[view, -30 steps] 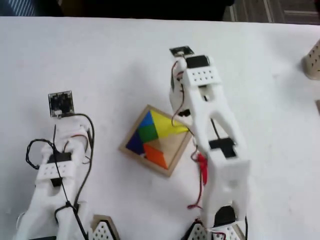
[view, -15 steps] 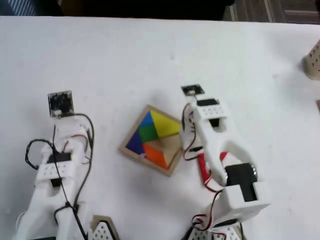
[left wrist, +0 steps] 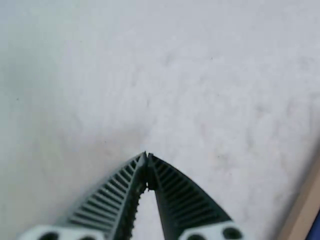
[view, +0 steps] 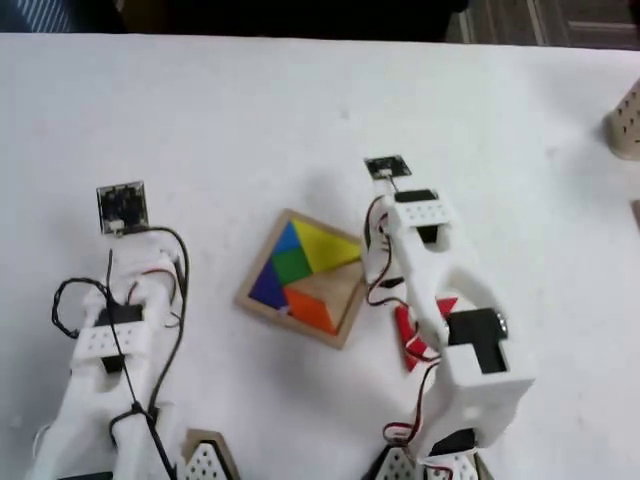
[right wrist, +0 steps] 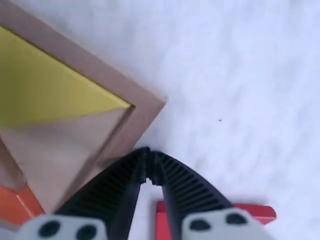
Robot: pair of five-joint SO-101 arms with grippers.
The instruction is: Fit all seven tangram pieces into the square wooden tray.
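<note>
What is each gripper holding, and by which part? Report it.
Nothing. Left gripper: jaws shut, empty, over the table. Right gripper: jaws shut, empty, by the tray corner; red piece lies loose nearby.

Tan wooden tray (view: 336, 284). Yellow piece (view: 326, 244), green piece (view: 295, 266), orange piece (view: 312, 311), light-blue piece (view: 291, 239), dark-blue piece (view: 268, 288), red piece (right wrist: 252, 212). White table (view: 200, 120). Dark grey, ridged left gripper (left wrist: 146, 156) and right gripper (right wrist: 148, 153).

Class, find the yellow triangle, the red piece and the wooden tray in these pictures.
yellow triangle (view: 328, 247), high view, the middle of its face.
red piece (right wrist: 250, 212), right wrist view, its exposed end.
wooden tray (right wrist: 146, 104), right wrist view, the corner of its rim.
</note>
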